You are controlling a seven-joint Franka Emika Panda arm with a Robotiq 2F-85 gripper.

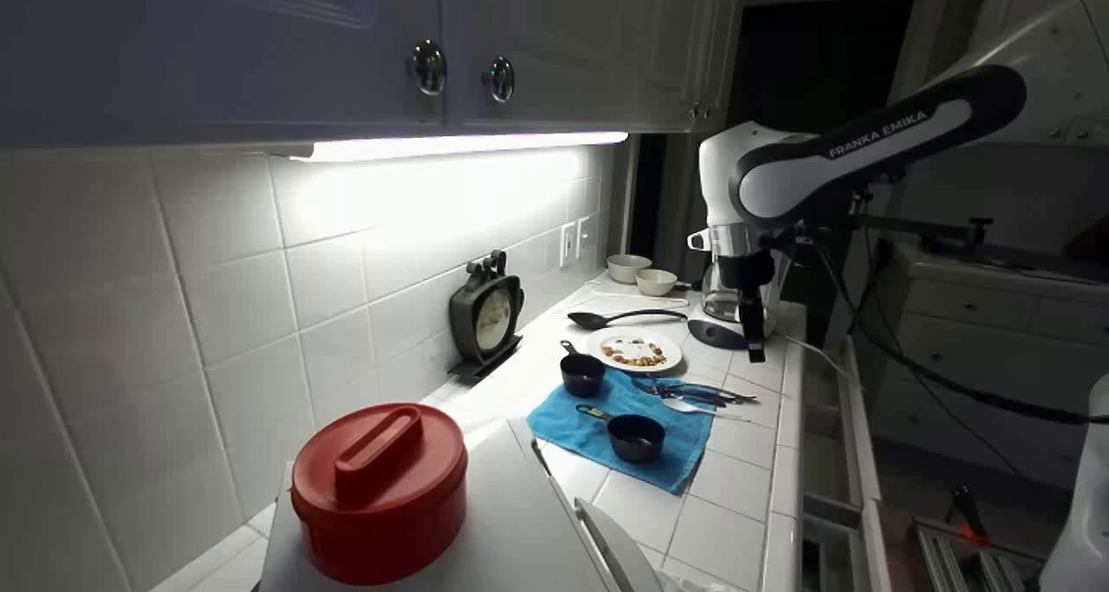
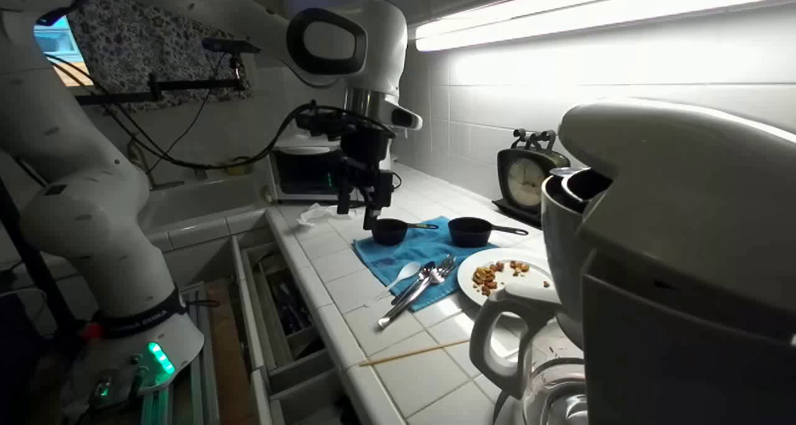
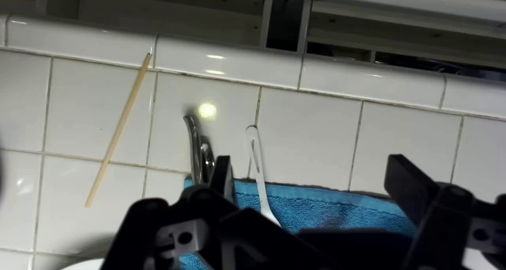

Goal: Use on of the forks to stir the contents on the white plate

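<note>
The white plate lies on the tiled counter, also in an exterior view; its edge shows in the wrist view. The contents are brownish bits on it, also seen here. A silver fork lies with other metal cutlery on the blue towel; handles reach onto the tiles. In the wrist view silver handles are partly hidden by a finger. My gripper is open and empty above the counter, pointing down, in both exterior views.
A white plastic spoon lies beside the cutlery. Two dark cups stand on the towel. A wooden stick, black spoon, scale and coffee maker are nearby. Open drawers line the counter edge.
</note>
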